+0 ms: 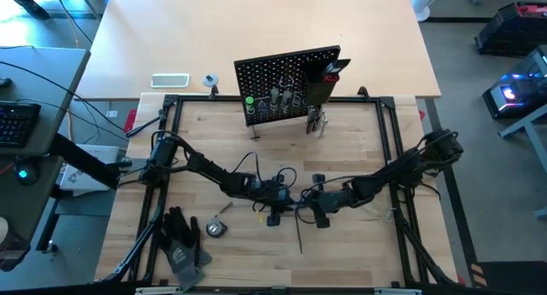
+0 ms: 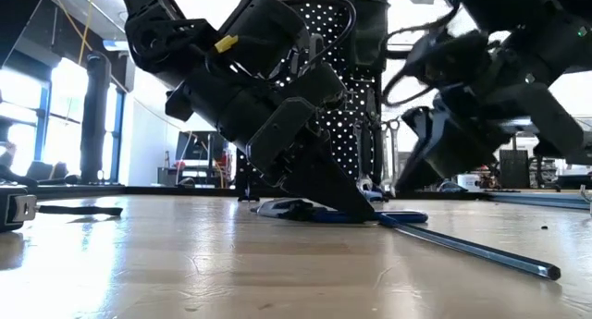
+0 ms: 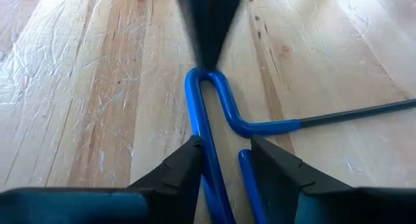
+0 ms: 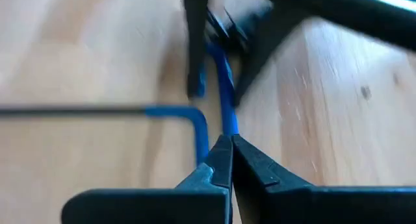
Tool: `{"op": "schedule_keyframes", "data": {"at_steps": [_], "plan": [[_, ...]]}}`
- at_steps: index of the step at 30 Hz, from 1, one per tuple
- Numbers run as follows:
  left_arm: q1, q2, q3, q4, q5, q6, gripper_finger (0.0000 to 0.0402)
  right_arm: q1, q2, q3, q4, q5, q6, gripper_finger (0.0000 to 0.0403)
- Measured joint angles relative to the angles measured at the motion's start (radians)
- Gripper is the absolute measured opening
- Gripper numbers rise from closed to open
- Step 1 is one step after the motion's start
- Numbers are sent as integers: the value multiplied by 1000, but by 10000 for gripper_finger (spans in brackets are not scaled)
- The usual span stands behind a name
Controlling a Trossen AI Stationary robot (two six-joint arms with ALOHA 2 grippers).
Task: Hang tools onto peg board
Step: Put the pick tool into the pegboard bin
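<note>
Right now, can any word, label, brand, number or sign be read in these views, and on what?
None can be read.
White flat device beyond the peg board: no legible marking.
Tape measure by the black gloves: any print is too small.
Blue-handled hex key: no lettering shows.

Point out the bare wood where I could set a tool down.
Free: the strip between the peg board and the arms, and the corner right of the hex key. Crowded: mid-table, where the left gripper and right gripper meet, and by the gloves.
</note>
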Motion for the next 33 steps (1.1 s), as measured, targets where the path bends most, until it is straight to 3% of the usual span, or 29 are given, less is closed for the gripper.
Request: {"op": "schedule_keyframes", "data": {"at_steps": [5,14,19,22,28,33], "plan": [[0,0,0,-2,1,1,104,1,-27,0,-115,-15,59,23],[1,-2,0,-5,2,5,71,3,-29,-2,-140,-114,193,122],[1,0,-1,-8,-2,19,25,4,-30,-61,-2,-247,281,140],[1,0,-2,-3,-1,25,7,17,-31,-106,71,-220,342,139],[8,-23,-3,-3,2,26,40,30,-31,-192,205,-119,505,138],[11,-78,-8,-58,1,68,84,50,-31,-204,221,-105,485,138]]}}
